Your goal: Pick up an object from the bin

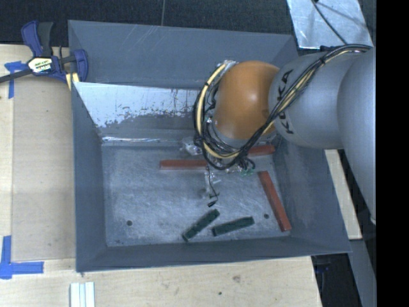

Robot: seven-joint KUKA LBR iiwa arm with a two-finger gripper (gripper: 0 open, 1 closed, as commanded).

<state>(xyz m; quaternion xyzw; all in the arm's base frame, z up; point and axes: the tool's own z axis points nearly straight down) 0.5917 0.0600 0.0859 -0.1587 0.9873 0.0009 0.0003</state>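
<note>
Camera view has the gripper point(211, 196) just beyond a dark green stick point(199, 225); its spread I cannot tell; best centre across that stick before closing

Dark green stick point(200, 225), flat, bin front.

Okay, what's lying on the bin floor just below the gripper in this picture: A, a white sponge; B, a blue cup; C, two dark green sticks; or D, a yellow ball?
C: the left green stick and the right green stick lie side by side on the floor of the bin, just below the gripper in the camera view.
</note>
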